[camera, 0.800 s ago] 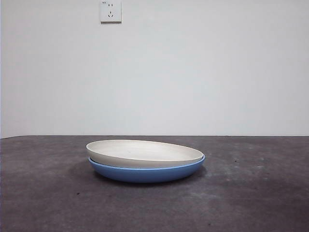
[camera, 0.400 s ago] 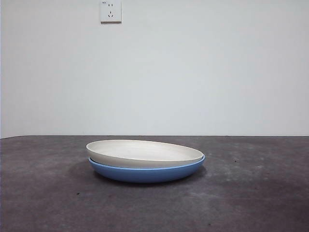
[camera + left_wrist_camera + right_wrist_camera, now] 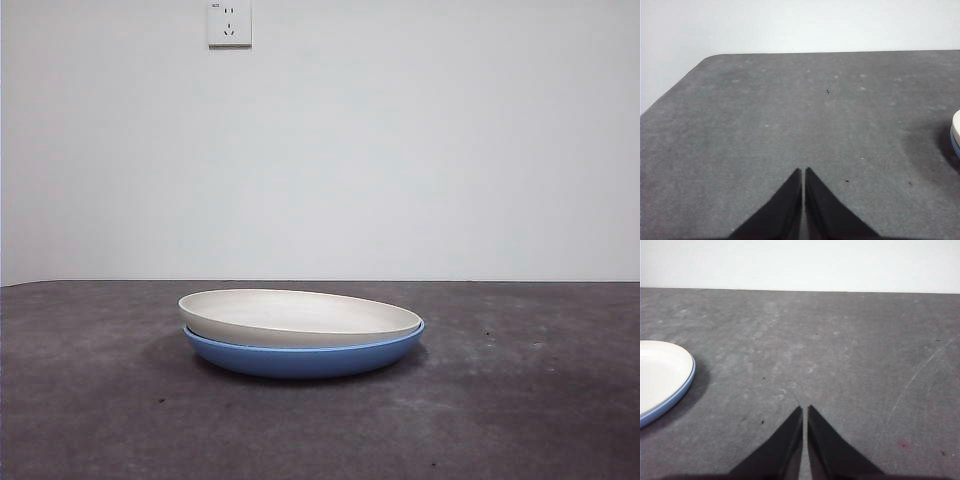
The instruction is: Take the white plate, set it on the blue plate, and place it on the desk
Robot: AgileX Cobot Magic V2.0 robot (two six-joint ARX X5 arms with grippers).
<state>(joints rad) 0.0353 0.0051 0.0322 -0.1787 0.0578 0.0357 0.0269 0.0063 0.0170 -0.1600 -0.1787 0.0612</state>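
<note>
The white plate (image 3: 300, 316) lies nested in the blue plate (image 3: 305, 358) at the middle of the desk (image 3: 520, 400), slightly tilted. Both plates also show in the right wrist view, white plate (image 3: 660, 372) in blue plate (image 3: 670, 400), and as a sliver in the left wrist view (image 3: 956, 131). My left gripper (image 3: 803, 172) is shut and empty, above bare desk well away from the plates. My right gripper (image 3: 805, 410) is shut and empty, also apart from the plates. Neither arm shows in the front view.
A white wall with a socket (image 3: 229, 23) stands behind the desk. The desk's rounded far corner and edge (image 3: 710, 57) show in the left wrist view. A faint curved scratch (image 3: 920, 375) marks the desk surface.
</note>
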